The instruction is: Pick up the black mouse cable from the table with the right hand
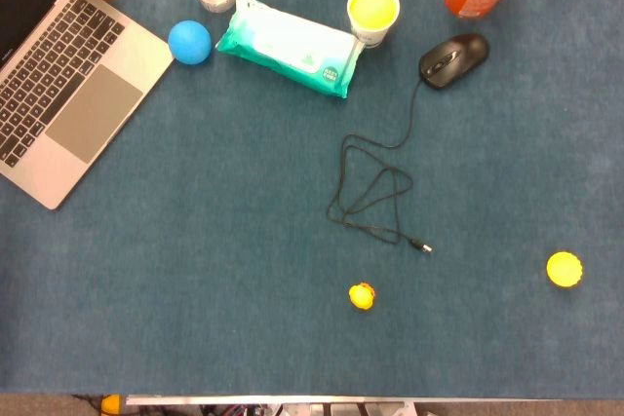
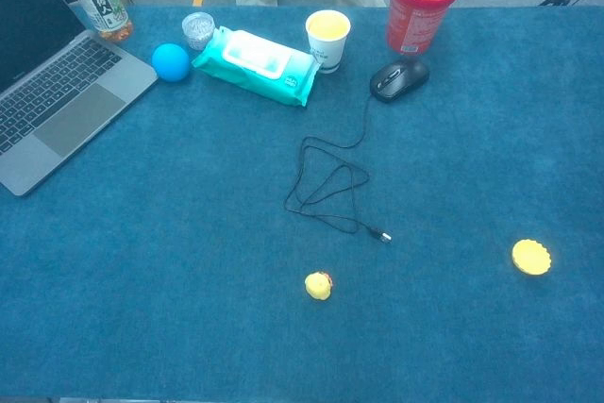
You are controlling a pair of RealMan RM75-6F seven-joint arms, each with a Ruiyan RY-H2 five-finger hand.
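The black mouse cable (image 1: 372,192) lies looped on the blue table (image 1: 195,270), trailing from the black mouse (image 1: 453,58); neither hand is in frame, so their state cannot be told.

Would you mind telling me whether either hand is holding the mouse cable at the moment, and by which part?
Nothing is held: neither hand is in view, and the black mouse cable lies loose on the table.

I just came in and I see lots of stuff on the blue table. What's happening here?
Nothing is being handled right now. Neither robot hand shows in either view. The black mouse cable lies in loose loops on the table, still joined to the mouse, with its plug end free. A small yellow toy sits near the plug. The right hand is meant to pick the cable up, and that has not started.
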